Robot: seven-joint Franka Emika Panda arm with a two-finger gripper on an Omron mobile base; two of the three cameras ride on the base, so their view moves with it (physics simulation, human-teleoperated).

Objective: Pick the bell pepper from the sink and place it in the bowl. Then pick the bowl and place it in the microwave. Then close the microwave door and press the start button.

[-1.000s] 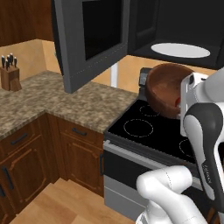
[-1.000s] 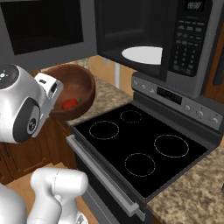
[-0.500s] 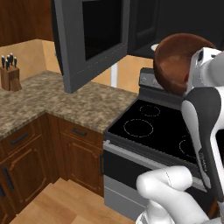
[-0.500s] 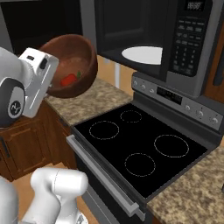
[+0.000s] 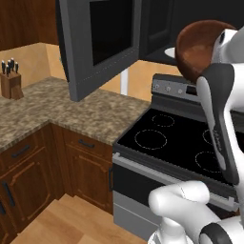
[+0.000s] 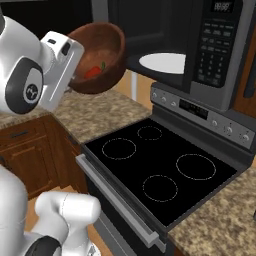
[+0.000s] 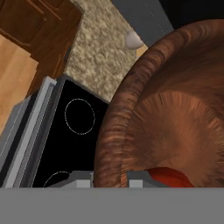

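Microwave (image 6: 200,45) stands open above the stove (image 6: 160,175), door (image 5: 102,43) swung wide, so I carry the bowl (image 6: 100,57) high at the turntable's level. Gripper (image 7: 110,181) pinches its rim (pepper (image 6: 92,71) inside, tilted). Speckled counter (image 5: 57,107), wood cabinets below.

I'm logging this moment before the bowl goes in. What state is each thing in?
bowl: held up in the air, tilted, near the microwave opening.
bell pepper: inside the bowl.
gripper: shut on the bowl's rim.
microwave door: swung open.
microwave: open, its white turntable plate bare.
stove: nothing on its burners.
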